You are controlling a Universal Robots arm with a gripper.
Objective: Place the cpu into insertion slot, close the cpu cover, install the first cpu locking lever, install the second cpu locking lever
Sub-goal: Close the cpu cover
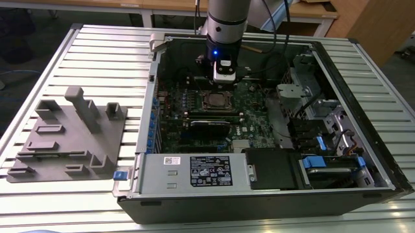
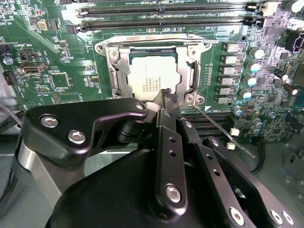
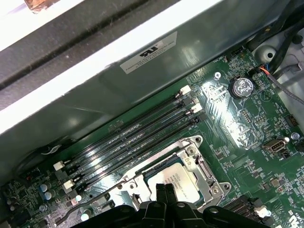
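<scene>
The cpu (image 2: 153, 77), a silvery square chip, lies flat in the insertion slot (image 2: 152, 51) on the green motherboard (image 2: 61, 57). The cpu cover (image 2: 114, 76) is down around it, and the chip shows through its window. One lever (image 2: 156, 40) lies along the cover's edge. A second lever (image 2: 221, 128) sticks out diagonally, free of the cover, with its hooked end over the board (image 3: 64, 217). My gripper (image 2: 166, 99) is shut, its tips just above the chip's corner near that lever's pivot. The exterior view shows my gripper (image 1: 222, 87) straight over the socket (image 1: 217, 100).
Long memory slots (image 2: 166, 15) run beside the socket. A black card (image 1: 211, 127) sits in front of it in the exterior view. The case wall (image 3: 142, 71), drive cages (image 1: 311, 111) and power supply (image 1: 201, 170) hem the board in. A grey fixture block (image 1: 65, 136) stands on the table at the exterior view's left.
</scene>
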